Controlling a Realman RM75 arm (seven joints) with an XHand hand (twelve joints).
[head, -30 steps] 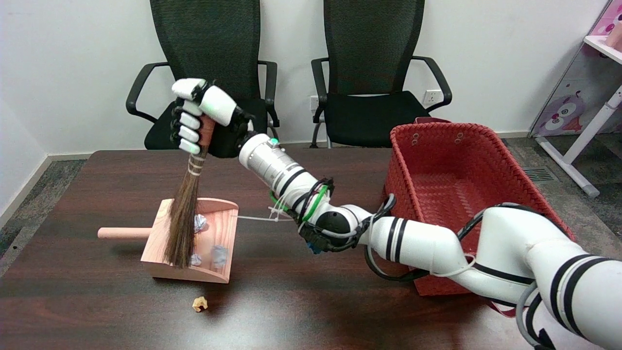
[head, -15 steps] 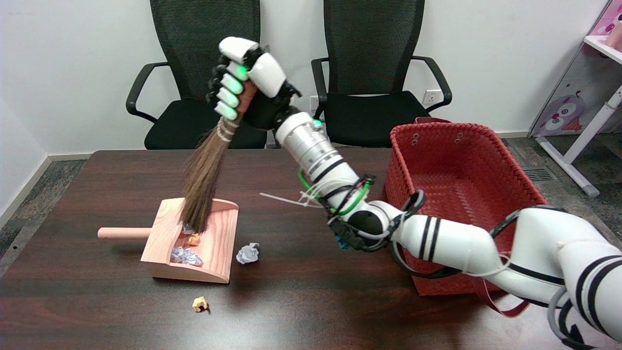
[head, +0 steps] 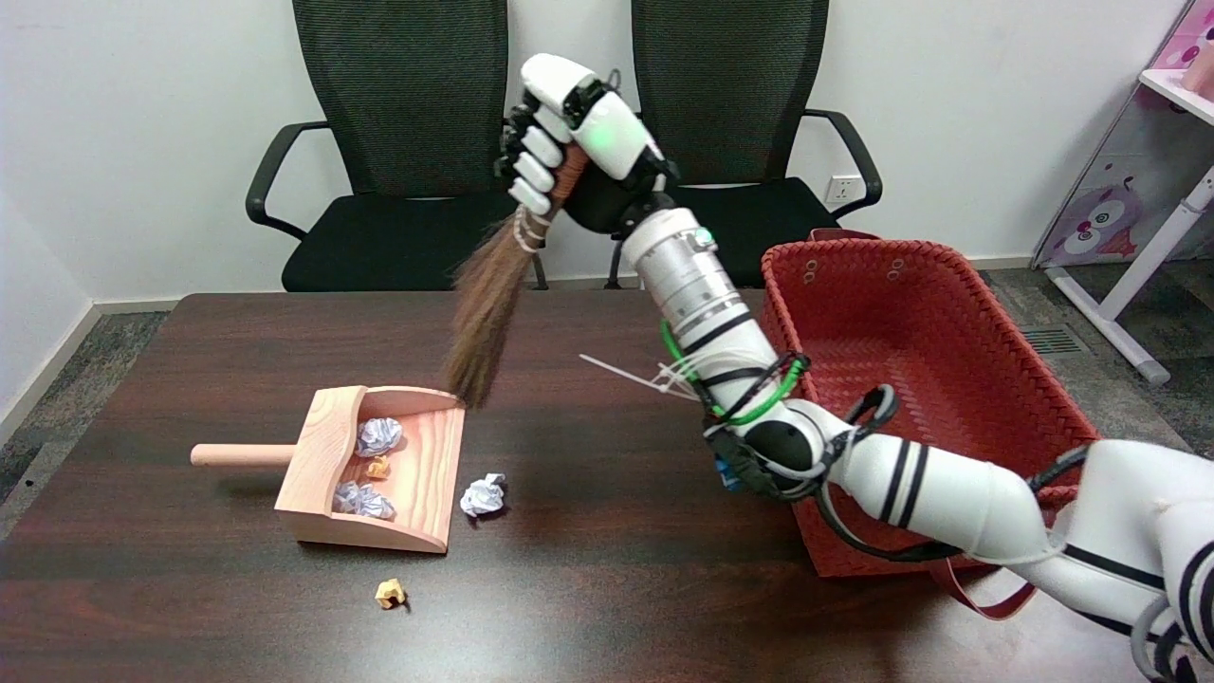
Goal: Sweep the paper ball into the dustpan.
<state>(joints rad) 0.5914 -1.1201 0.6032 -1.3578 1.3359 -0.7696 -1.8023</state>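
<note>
Head view, right robot hand [head: 579,142] raised high, gripping broom [head: 488,304]

Bare tabletop [head: 607,569] lies between the dustpan [head: 417,465] and the red basket [head: 910,379], broken only by a paper ball [head: 484,495] just beside the dustpan's open edge. A small yellow scrap [head: 390,593] sits nearer the front, and two chairs [head: 398,142] stand behind.

I see a glossy dark wood table [head: 607,588]; on it a pale, matt wooden dustpan [head: 417,474]; just right of the dustpan a crumpled paper ball [head: 484,495]; farther right, a woven red plastic basket [head: 901,370]; my broom [head: 486,318] has coarse brown bristles.
</note>
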